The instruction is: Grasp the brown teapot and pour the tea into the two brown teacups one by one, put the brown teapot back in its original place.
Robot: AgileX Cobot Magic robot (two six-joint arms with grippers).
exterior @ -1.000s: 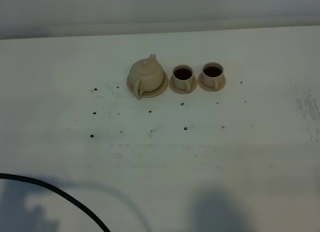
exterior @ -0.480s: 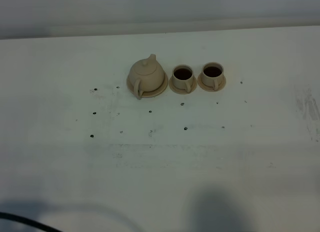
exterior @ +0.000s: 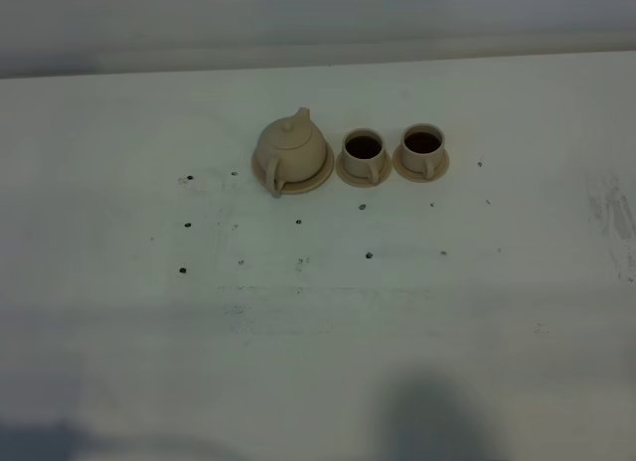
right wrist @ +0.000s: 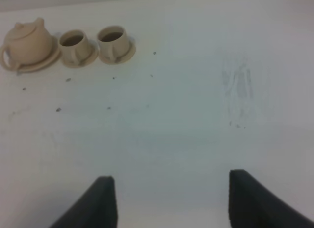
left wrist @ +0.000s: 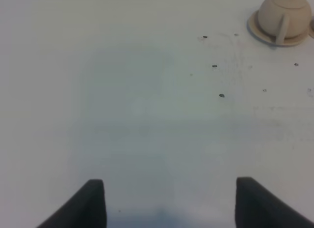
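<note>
On the white table (exterior: 119, 332), the brown teapot (exterior: 289, 146) sits on its wide saucer (exterior: 320, 175), spout aimed away toward the far edge, handle toward the near side. To its right stand two brown teacups (exterior: 364, 151), dark inside, handles nearward. Left claw (left wrist: 169, 201) and right claw (right wrist: 171, 198) gape, holding nothing, cut off by the frame.

My left gripper (left wrist: 169, 201) hangs above the worktop (left wrist: 137, 115) with its jaws spread wide and nothing between them. My right gripper (right wrist: 171, 198) hangs over the worktop too, its jaws also parted and empty. Neither arm shows in the high view.
</note>
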